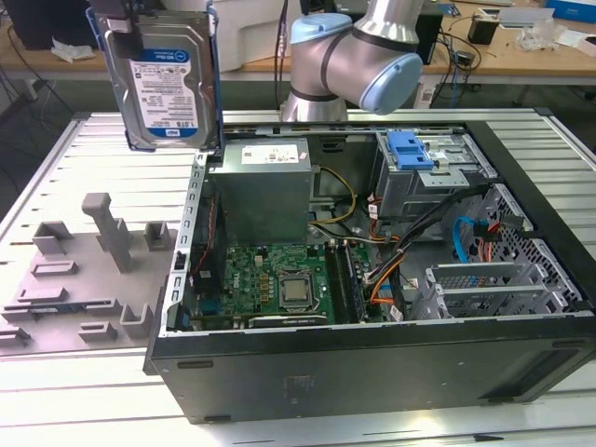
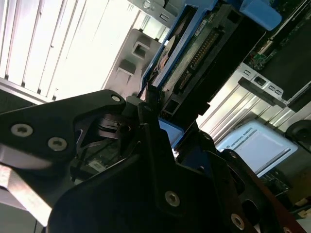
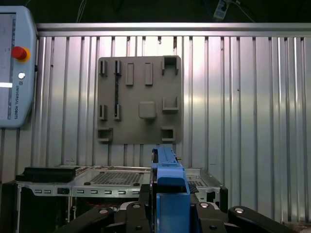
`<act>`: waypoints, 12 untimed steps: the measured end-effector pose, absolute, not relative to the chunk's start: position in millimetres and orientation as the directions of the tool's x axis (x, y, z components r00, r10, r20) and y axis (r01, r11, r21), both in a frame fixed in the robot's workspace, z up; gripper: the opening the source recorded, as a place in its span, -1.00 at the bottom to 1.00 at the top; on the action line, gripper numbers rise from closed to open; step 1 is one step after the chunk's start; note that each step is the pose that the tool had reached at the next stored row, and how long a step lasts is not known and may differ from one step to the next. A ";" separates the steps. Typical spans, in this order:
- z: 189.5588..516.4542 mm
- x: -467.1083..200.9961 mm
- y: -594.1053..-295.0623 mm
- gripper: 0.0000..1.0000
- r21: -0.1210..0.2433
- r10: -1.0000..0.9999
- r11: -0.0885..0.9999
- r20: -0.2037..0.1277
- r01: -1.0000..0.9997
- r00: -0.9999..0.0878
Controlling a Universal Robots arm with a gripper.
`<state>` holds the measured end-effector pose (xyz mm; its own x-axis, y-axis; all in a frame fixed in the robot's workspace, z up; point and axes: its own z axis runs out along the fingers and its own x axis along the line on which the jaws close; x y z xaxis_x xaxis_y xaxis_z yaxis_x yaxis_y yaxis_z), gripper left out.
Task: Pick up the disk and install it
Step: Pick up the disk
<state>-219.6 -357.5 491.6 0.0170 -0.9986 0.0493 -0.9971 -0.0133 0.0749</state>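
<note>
The open computer case (image 1: 372,279) is seen lying along the bench's (image 1: 56,158) near edge, with a grey fixture plate (image 1: 84,270) beside it on the exterior view's left. Further back, the disk (image 1: 163,84) is held upright in the air, clamped by the gripper (image 2: 153,104), whose fingers are closed on its flat faces.

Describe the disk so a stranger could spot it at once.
Start at the open computer case. Above its corner at the exterior view's left, the disk hangs upright in the gripper. Unlike the grey power-supply box nearby, it is flat, silver, blue-framed, with a blue-and-white label.
</note>
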 end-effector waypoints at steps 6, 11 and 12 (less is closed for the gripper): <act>491.6 -199.0 -358.3 -0.26 0.075 -0.999 -0.013 0.052 -0.997 0.017; 491.6 -186.7 -358.6 -0.26 0.075 -0.998 -0.013 0.053 -0.997 0.017; 491.6 -184.2 -358.7 -0.26 0.075 -0.998 -0.013 0.053 -0.997 0.017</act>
